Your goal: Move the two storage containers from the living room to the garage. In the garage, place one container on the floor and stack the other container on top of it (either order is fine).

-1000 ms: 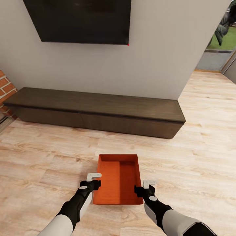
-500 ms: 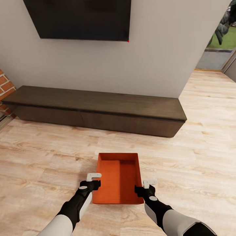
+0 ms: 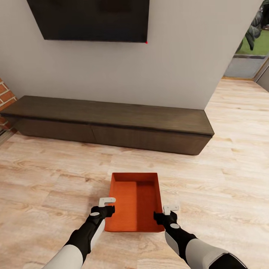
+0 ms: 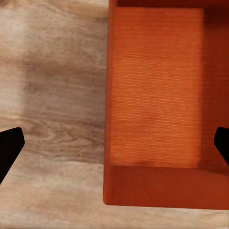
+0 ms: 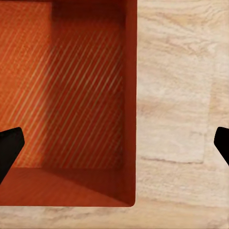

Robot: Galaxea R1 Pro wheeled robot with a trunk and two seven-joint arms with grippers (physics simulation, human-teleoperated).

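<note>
One orange-red storage container (image 3: 134, 203) lies on the light wood floor of the living room, just in front of me, open side up and with nothing in it. My left gripper (image 3: 106, 211) hangs above its left wall, open; in the left wrist view the container (image 4: 155, 95) has that wall running between the wide-spread black fingertips (image 4: 9, 149). My right gripper (image 3: 164, 216) hangs above the right wall, also open. The right wrist view has the container (image 5: 71, 95) with its right wall between the two fingertips (image 5: 9, 148).
A long low dark bench (image 3: 108, 125) stands against the white wall beyond the container, under a black TV (image 3: 91, 20). Red brick (image 3: 5, 99) shows at the far left. An opening to the outside (image 3: 250, 48) lies at the back right, with wood floor (image 3: 224, 179) leading there.
The whole picture has slid slightly upward, so the camera moved. Both grippers keep their places over the container's side walls, still open.
</note>
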